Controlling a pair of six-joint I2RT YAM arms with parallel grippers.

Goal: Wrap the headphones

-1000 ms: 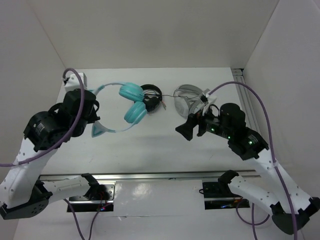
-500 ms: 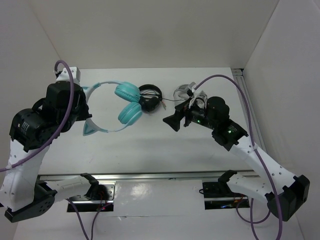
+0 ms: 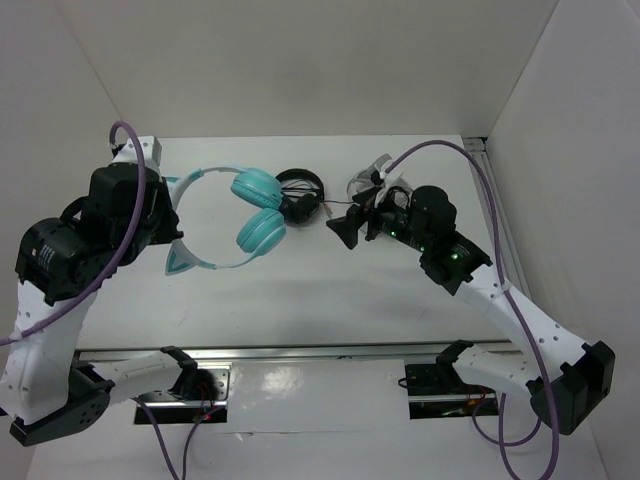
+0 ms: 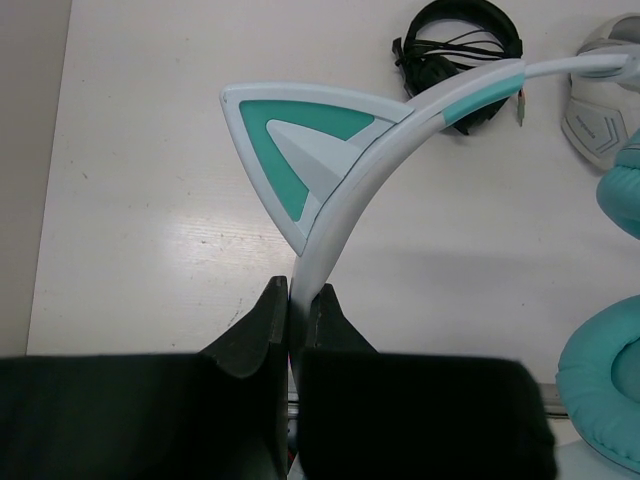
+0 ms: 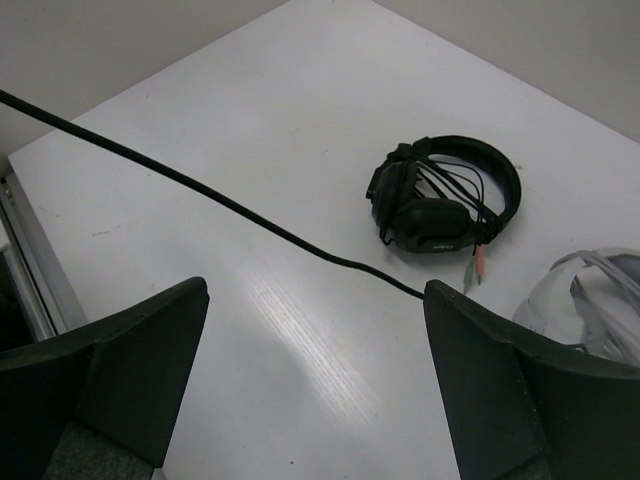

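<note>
Top view: the teal over-ear headphones with pale cat-eared headband [image 3: 262,230] are over the far-left part of the white counter [image 3: 300,290]. The right pincer [image 3: 345,228] gapes just beside the small black headphones [image 3: 303,197].

Left wrist: the left pincer [image 4: 292,300] is clamped on the headband, just below a cat ear.

Right wrist: a thin black cable [image 5: 230,205] crosses between the wide-apart fingers.

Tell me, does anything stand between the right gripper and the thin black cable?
Nothing visible does. The cable runs through the gap of the open right gripper. The small black headphones lie beyond it, not in the way. The left gripper is shut on the headband of the teal headphones.
</note>
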